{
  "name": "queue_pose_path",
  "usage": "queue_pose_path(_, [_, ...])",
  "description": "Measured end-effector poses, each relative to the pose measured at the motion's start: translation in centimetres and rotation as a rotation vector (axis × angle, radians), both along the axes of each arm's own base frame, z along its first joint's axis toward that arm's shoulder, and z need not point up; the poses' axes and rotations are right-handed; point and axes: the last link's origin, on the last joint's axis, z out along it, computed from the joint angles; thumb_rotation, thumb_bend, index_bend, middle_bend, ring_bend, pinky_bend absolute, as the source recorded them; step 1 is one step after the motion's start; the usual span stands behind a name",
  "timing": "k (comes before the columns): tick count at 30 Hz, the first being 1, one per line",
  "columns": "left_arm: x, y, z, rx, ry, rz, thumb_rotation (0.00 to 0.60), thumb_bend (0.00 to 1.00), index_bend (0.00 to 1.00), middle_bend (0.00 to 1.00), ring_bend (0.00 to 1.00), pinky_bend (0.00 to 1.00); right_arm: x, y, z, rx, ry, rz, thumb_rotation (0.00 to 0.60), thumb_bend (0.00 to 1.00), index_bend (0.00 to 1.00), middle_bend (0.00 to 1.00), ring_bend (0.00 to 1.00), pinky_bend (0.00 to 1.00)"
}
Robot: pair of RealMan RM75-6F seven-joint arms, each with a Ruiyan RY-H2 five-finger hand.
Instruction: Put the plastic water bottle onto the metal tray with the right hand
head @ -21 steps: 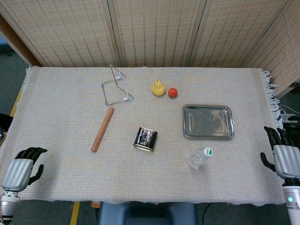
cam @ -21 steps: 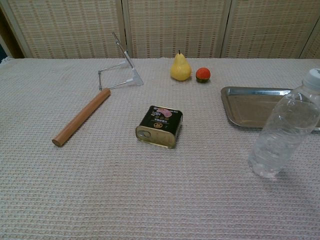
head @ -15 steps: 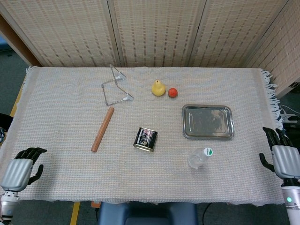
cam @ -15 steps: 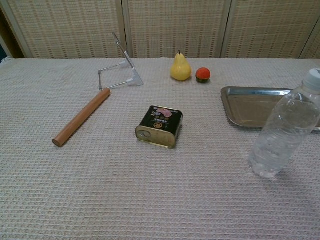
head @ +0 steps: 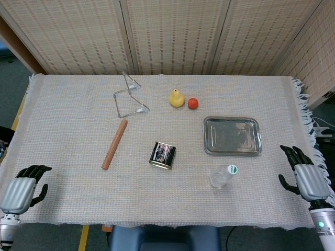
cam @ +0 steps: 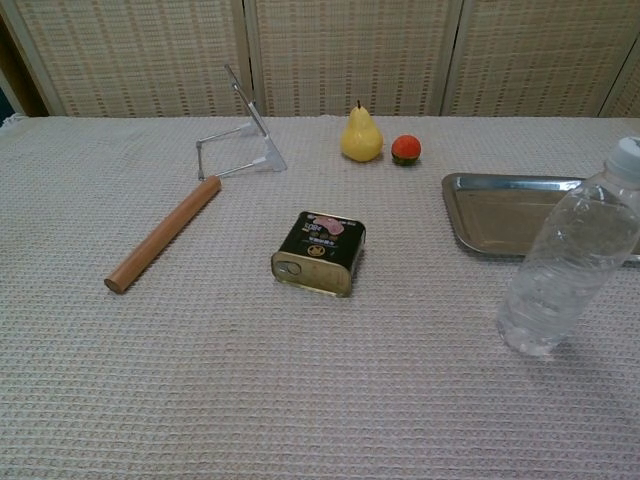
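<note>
At the near left corner the left hand (head: 21,189) hovers with fingers curled in on nothing; at the near right edge the right hand (head: 305,177) hovers empty, fingers apart. The plastic water bottle (cam: 567,258) stands upright just near of the metal tray (head: 232,135), apparently not touching it. Left of it sits a dark tin (cam: 319,251), then a wooden rod (head: 114,144). Farther back are a wire stand (head: 129,95), a pear (cam: 361,134) and a small red fruit (cam: 405,149).
</note>
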Motion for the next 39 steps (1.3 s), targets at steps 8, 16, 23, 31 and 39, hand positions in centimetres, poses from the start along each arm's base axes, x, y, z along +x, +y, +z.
queue_pose_path(8, [0.1,-0.2,0.3,0.005,-0.01,-0.004,0.6,0.52,0.25,0.23,0.18,0.23,1.0,-1.3,-1.5,0.206,-0.262,-0.02,0.6,0.1,0.0,0.02,0.0,0.05])
queue_pose_path(16, [-0.1,-0.2,0.6,0.009,-0.018,0.013,0.6,0.52,0.25,0.23,0.18,0.23,2.9,-3.2,-4.3,0.435,-0.376,0.003,0.6,0.05,0.0,0.01,0.0,0.04])
queue_pose_path(23, [-0.1,-0.2,0.7,0.007,-0.022,0.018,0.6,0.52,0.25,0.23,0.18,0.23,4.0,-4.3,-6.4,0.472,-0.42,0.04,0.6,0.04,0.0,0.01,0.0,0.04])
queue_pose_path(31, [-0.1,-0.3,0.8,0.009,-0.028,0.017,0.6,0.52,0.26,0.23,0.18,0.23,5.0,-5.6,-8.2,0.481,-0.48,0.054,0.6,0.04,0.02,0.01,0.0,0.03])
queue_pose_path(39, [0.0,-0.3,0.8,0.002,-0.029,0.009,0.6,0.52,0.26,0.24,0.18,0.23,5.8,-6.9,-9.6,0.5,-0.52,0.05,0.6,0.04,0.06,0.01,0.0,0.03])
